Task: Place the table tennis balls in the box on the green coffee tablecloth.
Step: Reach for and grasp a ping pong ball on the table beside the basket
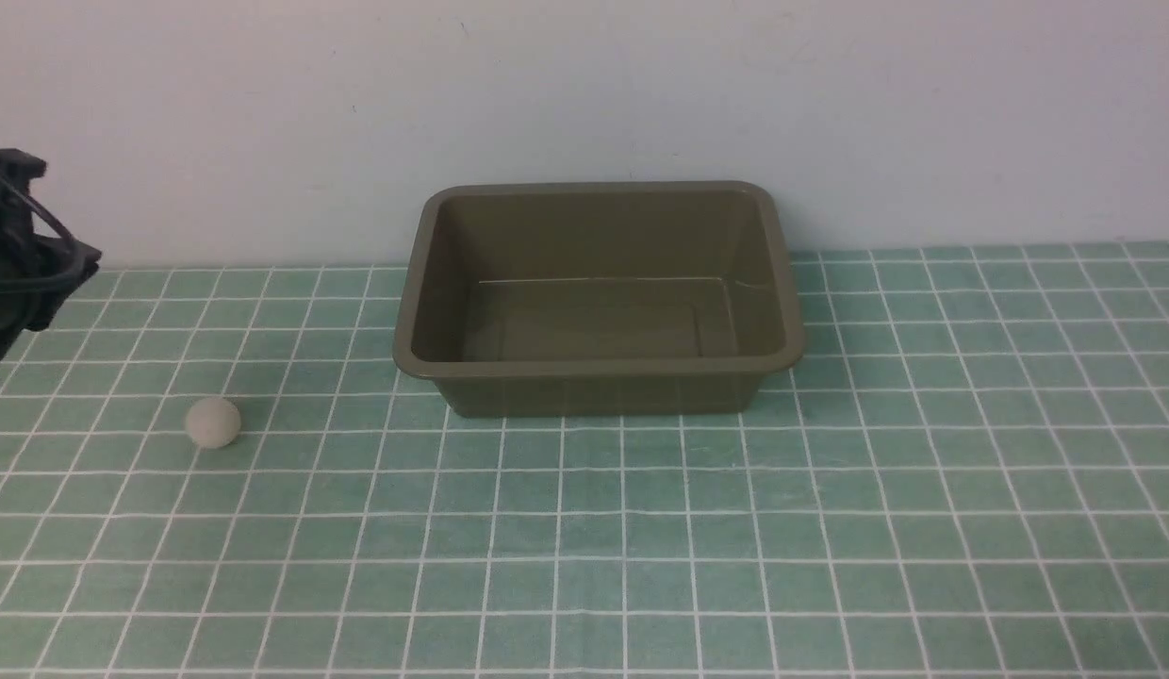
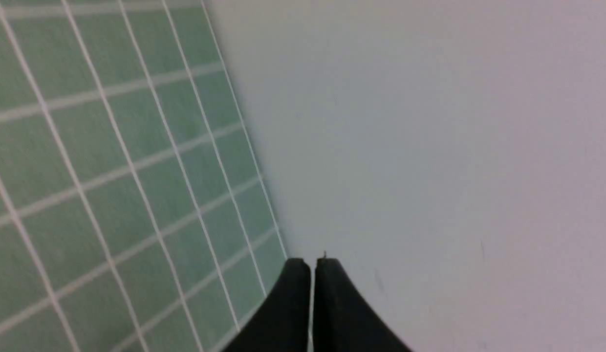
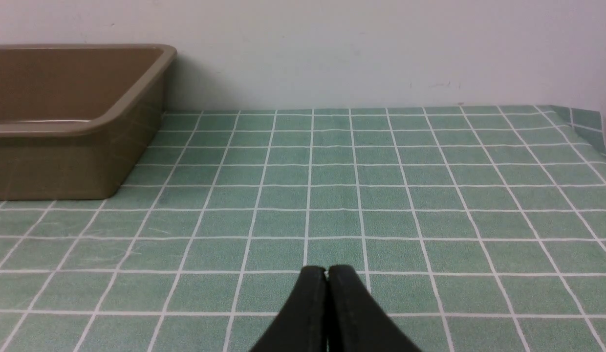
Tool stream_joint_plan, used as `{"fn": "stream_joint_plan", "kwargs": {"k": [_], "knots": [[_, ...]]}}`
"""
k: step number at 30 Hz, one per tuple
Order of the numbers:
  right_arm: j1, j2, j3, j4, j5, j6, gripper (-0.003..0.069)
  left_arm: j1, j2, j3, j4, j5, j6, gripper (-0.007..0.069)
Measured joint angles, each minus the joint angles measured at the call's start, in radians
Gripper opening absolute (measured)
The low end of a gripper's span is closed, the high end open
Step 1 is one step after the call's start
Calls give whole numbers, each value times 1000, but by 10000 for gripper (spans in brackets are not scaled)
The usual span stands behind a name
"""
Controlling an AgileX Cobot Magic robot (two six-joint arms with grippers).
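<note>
Table tennis ball (image 1: 213,422): only 1 is showing. It is resting on the green coffee tablecloth (image 1: 641,528) toward the robot's left, well apart from the box (image 1: 599,366) and about level with the box's front wall. Nothing is touching it. The box is standing upright at the far middle of the cloth, close to the wall (image 1: 264,113), with its floor showing bare.

Left arm (image 1: 19,255) is hanging at the left edge of the front view, above the cloth. The ball is lying lower in that view and to the arm's right, near but apart. The left gripper (image 2: 313,264) is showing its 2 fingers pressed together with only a hairline between them, holding nothing. Its camera is facing the wall and the cloth's far edge, and the ball is not appearing there, so the gripper is judged to be pointing away from the ball. The right gripper (image 3: 327,271) is also showing 2 fingers together and empty, looking across bare cloth with a corner of the box at one side. The right arm is not appearing in the front view.

Judgement: the left arm is clearly the nearer. The coming move is turning on bringing it round and down onto the ball, fingers parting first.

Condition of the ball: small, round, matte, off-white, far smaller than the box. Being a sphere, it is offering no long axis, so no approach angle is favoured. It is likely to roll if nudged.
</note>
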Motion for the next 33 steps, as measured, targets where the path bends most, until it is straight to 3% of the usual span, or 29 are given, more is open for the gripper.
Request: {"fn": "stream_joint_plan", "kwargs": {"k": [4,9,16,22,29,33], "knots": [[0,0,0,0,0,0,-16,5,-69,-1,-12,-218,56,-3],[0,0,0,0,0,0,-16,5,-120,-37,42,-324,308,-3],[0,0,0,0,0,0,-16,5,-135,-91,264,-154,719,-3],[0,0,0,0,0,0,-16,4,-135,-91,350,55,929,-3],[0,0,0,0,0,0,-16,4,-135,-60,421,135,932,-3],[0,0,0,0,0,0,-16,4,-135,-33,541,167,811,-3]]}}
